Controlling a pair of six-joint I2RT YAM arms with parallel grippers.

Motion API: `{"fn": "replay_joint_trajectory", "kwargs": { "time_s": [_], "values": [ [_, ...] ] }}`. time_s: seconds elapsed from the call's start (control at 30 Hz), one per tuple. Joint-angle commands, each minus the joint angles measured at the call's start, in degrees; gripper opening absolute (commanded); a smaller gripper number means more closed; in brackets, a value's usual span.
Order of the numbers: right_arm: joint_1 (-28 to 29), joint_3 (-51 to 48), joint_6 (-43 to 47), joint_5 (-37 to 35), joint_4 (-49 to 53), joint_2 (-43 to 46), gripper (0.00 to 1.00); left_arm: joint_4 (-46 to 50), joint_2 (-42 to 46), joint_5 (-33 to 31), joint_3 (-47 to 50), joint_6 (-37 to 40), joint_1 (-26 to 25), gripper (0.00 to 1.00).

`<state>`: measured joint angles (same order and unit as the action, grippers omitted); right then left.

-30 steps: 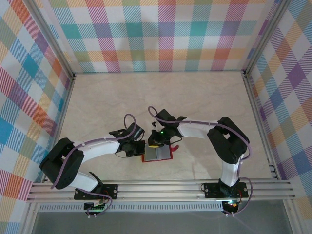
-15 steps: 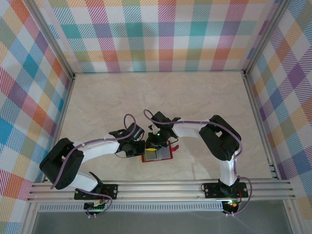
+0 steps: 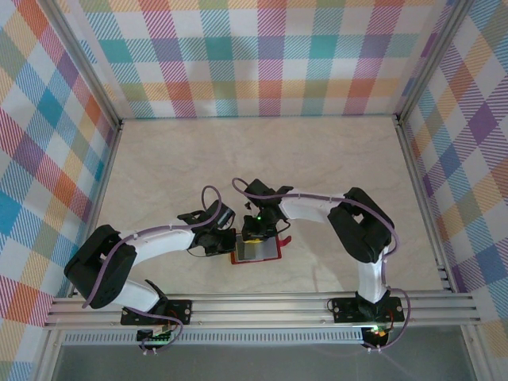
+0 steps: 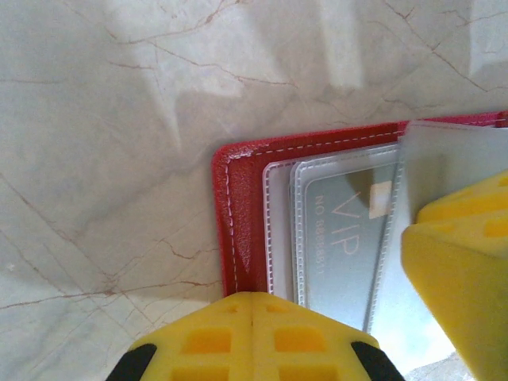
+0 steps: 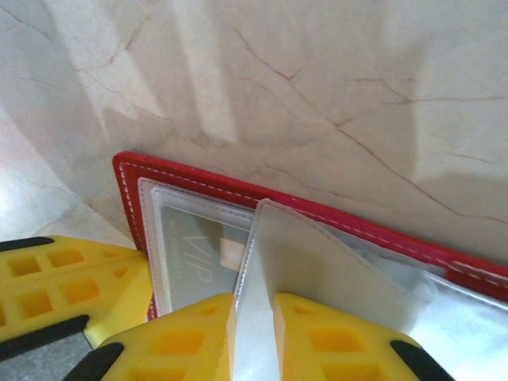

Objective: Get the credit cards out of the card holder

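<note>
The red card holder [image 3: 258,251] lies open on the table between both arms. Its clear pockets face up, and one grey credit card [image 4: 349,230] marked VIP sits inside a pocket [image 5: 198,238]. My left gripper [image 4: 252,295] is shut, its tips resting on the holder's left edge [image 4: 238,206]. My right gripper [image 5: 254,298] is partly open around a clear pocket flap [image 5: 317,270], which stands lifted up from the holder [image 5: 333,213]. In the top view the left gripper [image 3: 228,242] and right gripper [image 3: 254,236] meet over the holder.
The pale marble-patterned table [image 3: 333,167] stretches behind and to both sides of the holder. Plaid walls [image 3: 254,55] enclose it on three sides. A metal rail [image 3: 262,305] runs along the near edge.
The right wrist has shifted a little left over the holder and its jaws have eased slightly. The left arm and the holder have stayed put.
</note>
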<state>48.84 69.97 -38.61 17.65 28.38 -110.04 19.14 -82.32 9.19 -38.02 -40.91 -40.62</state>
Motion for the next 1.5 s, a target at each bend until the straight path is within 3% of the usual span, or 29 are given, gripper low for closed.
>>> {"fn": "replay_joint_trajectory", "kwargs": {
  "time_s": [0.0,0.37,0.63,0.7,0.8,0.9,1.2,1.47],
  "values": [
    [0.4,-0.4,1.1,-4.2,4.5,2.7,0.24,1.6,0.7,0.2,0.4,0.3,0.4,0.05],
    [0.5,-1.4,0.4,-10.2,8.4,6.3,0.44,1.8,0.8,0.2,0.2,0.4,0.4,0.05],
    [0.6,-2.0,-1.2,-10.6,7.7,8.9,0.45,1.9,1.0,0.3,0.1,0.5,0.4,0.05],
    [0.6,-2.6,-2.0,-8.5,5.5,9.8,0.41,2.0,1.1,0.2,0.2,0.6,0.4,0.05],
    [0.6,-4.7,-5.3,-2.1,-2.0,10.0,0.19,1.8,1.2,0.3,0.2,0.5,0.4,0.04],
    [0.9,-5.2,-7.7,2.0,-6.2,8.4,0.09,1.7,1.0,0.3,0.1,0.6,0.4,0.04],
    [2.6,-5.4,-11.9,6.8,-13.3,2.8,0.07,1.7,1.2,0.4,0.2,0.6,0.4,0.04],
    [3.6,-4.9,-12.5,5.7,-12.7,-0.6,0.10,1.4,1.3,0.3,0.4,0.3,0.4,0.04]
  ]
}}
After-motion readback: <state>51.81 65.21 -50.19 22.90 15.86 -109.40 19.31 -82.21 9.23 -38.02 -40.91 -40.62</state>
